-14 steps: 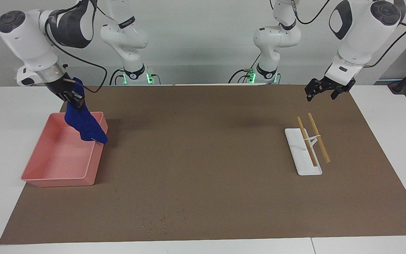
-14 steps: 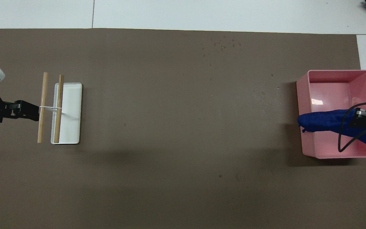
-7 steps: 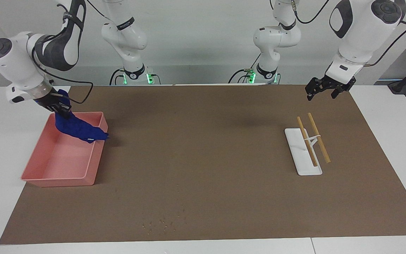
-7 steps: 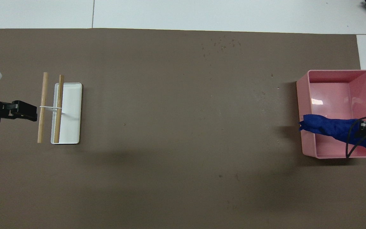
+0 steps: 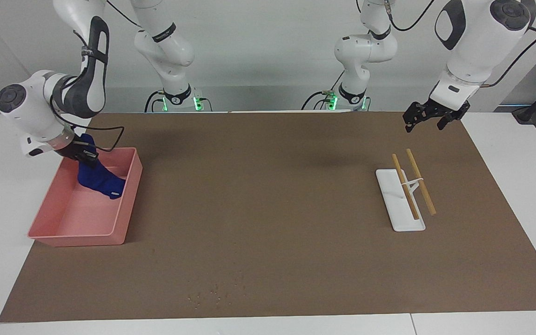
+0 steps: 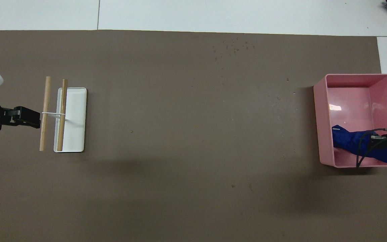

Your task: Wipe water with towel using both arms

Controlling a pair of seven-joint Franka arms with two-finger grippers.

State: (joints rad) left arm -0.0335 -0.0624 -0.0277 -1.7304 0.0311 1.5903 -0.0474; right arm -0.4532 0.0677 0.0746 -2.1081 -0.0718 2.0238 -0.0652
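The towel is held by the right gripper, whose fingers are closed on the cloth's top end. In the facing view this is at about 9 o'clock on the brown mat. The cloth hangs down into the pink bin, at the bin's 12 o'clock end, the end nearer to the robots. Its low end, with the pale label, is inside the walls. It cannot be told whether it lies on the bin's floor.

The left gripper is kept waiting in the air at about 2 o'clock, over the mat beside the white tray with the wooden sticks. Its fingers look spread apart, and nothing is held in them.

Small specks can be seen on the mat at about 6 o'clock. It cannot be told whether they are water.

The step in hand is judged to be at the bin: the towel is either being put in or being taken out.

- **If it is being put in:** the fingers should be opened only when all the cloth is inside the walls, so that no corner is left over the rim.
- **If it is being taken out:** it should be lifted straight up until the low end is above the wall. That way the light bin is not dragged or tipped.

Either way, the hold should be kept firm, because soft cloth can slip.
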